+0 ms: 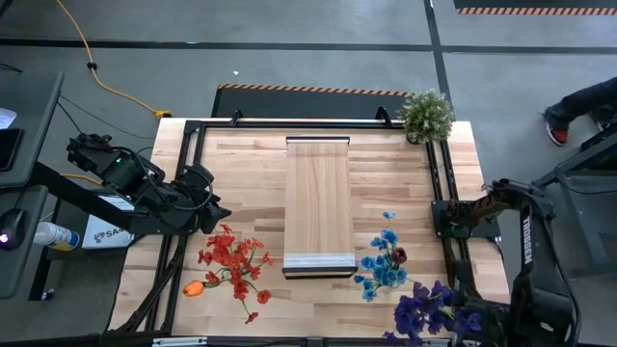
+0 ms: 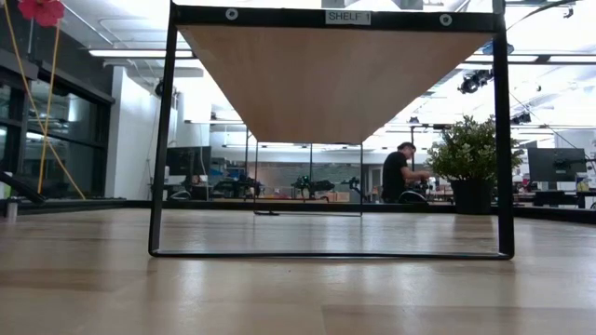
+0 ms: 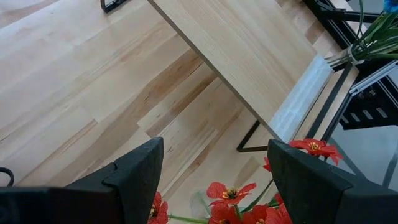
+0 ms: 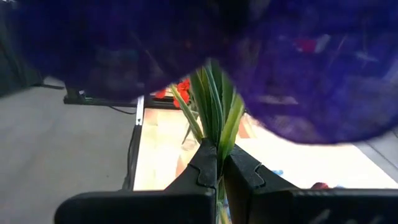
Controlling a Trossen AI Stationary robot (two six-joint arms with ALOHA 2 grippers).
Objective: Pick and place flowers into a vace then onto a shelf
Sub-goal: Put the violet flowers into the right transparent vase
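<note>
The flowers are in loose clusters over the near half of the worktop (image 1: 241, 164): red flowers (image 1: 231, 258) with an orange one (image 1: 194, 287) to the left of the shelf (image 1: 319, 204), blue flowers (image 1: 383, 265) with a dark-red head to its right, and purple flowers (image 1: 424, 310) at the near right corner. The right pincer (image 4: 219, 163) is pressed closed on the green stems of the purple bunch, whose blurred petals fill its wrist view. The left pincer (image 3: 214, 180) hangs spread wide just above the red blooms, holding nothing. Clear vases show faintly at the stems of the red and the blue flowers, and the shelf top is bare, so the placing onto the shelf looks yet to be done. The shelf is a smooth pale plank with a whitish end strip on a thin black metal frame; the worktop is striped butcher-block wood; the blooms look papery on thin wiry stems.
</note>
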